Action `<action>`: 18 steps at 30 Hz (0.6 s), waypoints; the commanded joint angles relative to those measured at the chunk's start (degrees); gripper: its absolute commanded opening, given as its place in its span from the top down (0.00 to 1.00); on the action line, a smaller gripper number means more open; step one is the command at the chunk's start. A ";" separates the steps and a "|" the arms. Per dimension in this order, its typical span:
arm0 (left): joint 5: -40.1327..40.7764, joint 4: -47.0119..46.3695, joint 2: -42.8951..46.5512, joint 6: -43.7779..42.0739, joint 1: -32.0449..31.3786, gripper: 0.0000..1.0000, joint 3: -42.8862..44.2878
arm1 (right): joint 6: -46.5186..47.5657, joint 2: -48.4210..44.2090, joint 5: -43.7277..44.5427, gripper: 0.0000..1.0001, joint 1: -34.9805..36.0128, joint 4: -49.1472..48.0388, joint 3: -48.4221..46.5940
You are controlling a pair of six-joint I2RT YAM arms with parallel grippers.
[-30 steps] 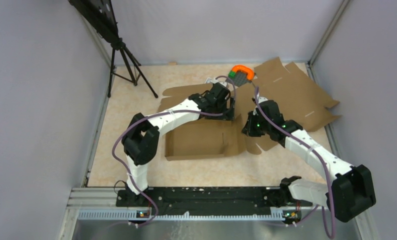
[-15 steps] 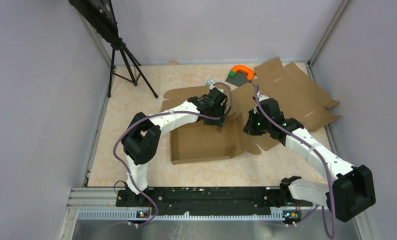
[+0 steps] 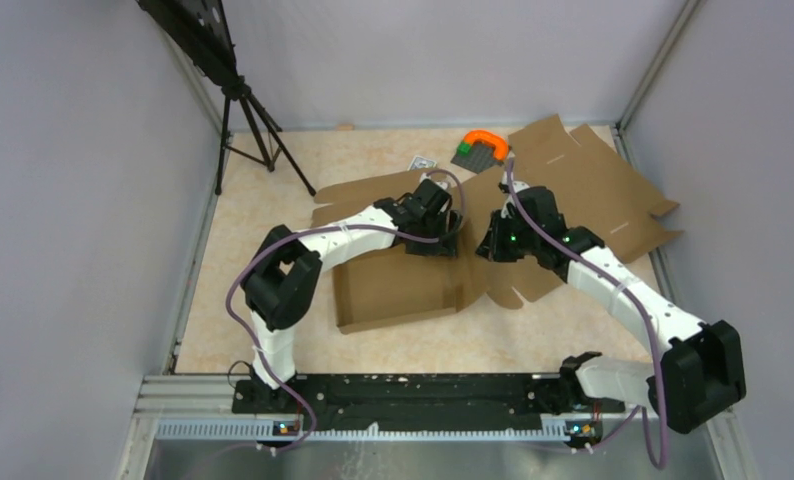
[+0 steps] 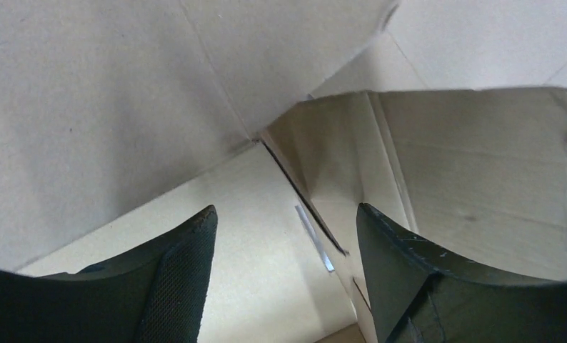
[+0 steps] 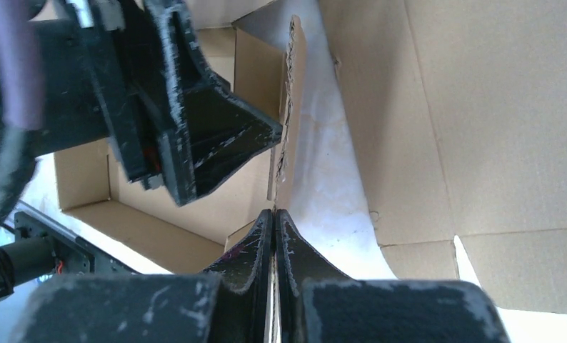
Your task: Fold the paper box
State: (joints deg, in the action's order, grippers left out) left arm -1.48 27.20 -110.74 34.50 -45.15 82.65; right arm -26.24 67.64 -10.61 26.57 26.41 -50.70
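The paper box point(image 3: 393, 290) sits half formed in the middle of the table point(image 3: 273, 200). The left tool point(image 4: 284, 214) straddles its far right corner, released. The right tool point(image 5: 273, 212) is clenched shut at the right wall. Best to hold that wall upright while tucking.

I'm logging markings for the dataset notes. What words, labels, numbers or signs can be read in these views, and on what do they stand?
No text can be read in any view.
paper box: plain brown, no print showing.
flat cardboard sheet: plain brown, no print showing.
small grey card: some marking on it, too small to read.
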 commanded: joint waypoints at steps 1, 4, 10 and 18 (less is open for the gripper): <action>-3.01 -3.78 6.59 0.66 -0.22 0.25 -1.63 | 0.07 1.10 1.37 1.00 0.42 -1.39 -2.10; -2.22 -0.96 10.35 0.04 -0.23 0.21 -2.63 | 0.60 1.24 2.64 1.00 0.35 -1.20 -1.63; 2.82 5.21 23.39 -1.89 1.36 0.18 -8.67 | 1.04 1.39 2.84 1.00 0.35 -1.39 -0.81; 8.23 13.48 41.21 -2.51 13.60 0.21 -23.95 | 2.08 0.93 4.58 1.00 0.20 0.25 -1.42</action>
State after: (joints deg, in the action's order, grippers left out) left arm 2.79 35.11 -74.70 32.71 -36.97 66.28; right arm -25.41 69.14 -7.51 26.61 26.74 -50.70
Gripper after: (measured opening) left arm 0.764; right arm 0.006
